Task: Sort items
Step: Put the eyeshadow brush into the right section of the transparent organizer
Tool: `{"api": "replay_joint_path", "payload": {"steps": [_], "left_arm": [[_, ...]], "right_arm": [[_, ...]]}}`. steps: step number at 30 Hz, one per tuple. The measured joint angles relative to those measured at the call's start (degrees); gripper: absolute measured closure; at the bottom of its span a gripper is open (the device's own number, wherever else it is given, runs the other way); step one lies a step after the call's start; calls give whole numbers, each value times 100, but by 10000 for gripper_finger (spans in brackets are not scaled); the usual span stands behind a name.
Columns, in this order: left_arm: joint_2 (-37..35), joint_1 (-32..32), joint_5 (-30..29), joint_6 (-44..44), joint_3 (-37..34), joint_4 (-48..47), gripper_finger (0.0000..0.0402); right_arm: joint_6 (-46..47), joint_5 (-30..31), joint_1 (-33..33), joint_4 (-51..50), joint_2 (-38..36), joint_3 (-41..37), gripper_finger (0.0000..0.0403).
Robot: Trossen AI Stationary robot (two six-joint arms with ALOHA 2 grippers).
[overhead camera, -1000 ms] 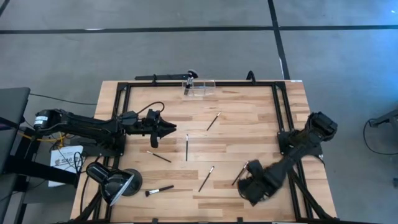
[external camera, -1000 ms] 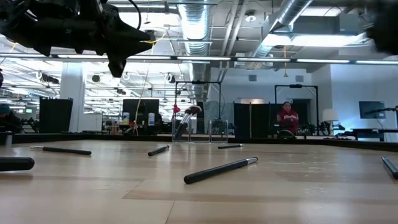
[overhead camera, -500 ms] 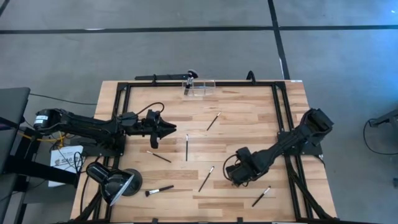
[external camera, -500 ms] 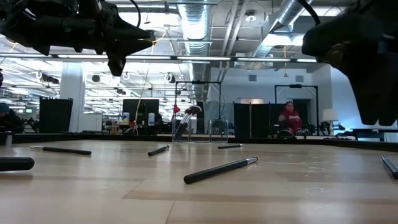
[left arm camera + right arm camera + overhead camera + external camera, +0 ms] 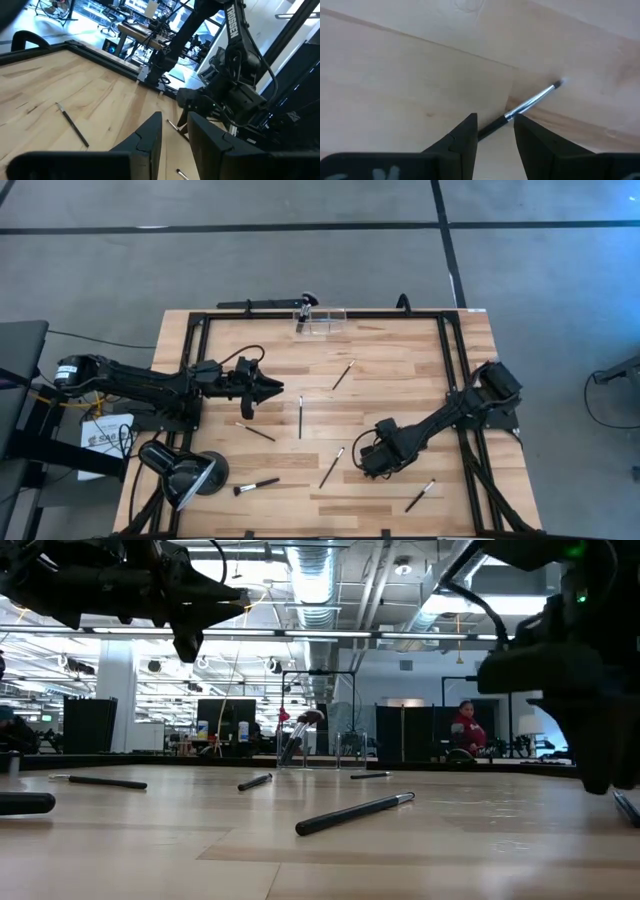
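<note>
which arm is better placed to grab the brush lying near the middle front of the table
Right. The right gripper sits low beside that brush, over another brush whose handle runs between its open jaws in the right wrist view. The left gripper hovers high on the left side, farther from it.

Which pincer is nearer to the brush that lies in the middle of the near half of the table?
Right. The right pincer hangs just beside that brush; the left pincer is farther, toward the table's middle.

A black desk lamp (round-headed) sits at the table corner.
</note>
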Motion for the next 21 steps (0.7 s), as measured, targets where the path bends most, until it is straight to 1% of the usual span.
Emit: {"api": "replay_joint_path", "payload": {"steps": [4, 11, 21], "left_arm": [[2, 2, 42, -11, 0, -1, 311], [2, 0, 42, -11, 0, -2, 311], [2, 0, 42, -11, 0, -4, 311]], "right_arm": [[46, -139, 59, 71, 37, 0, 285], [195, -76, 157, 69, 107, 2, 285], [33, -63, 164, 146, 194, 11, 285]]}}
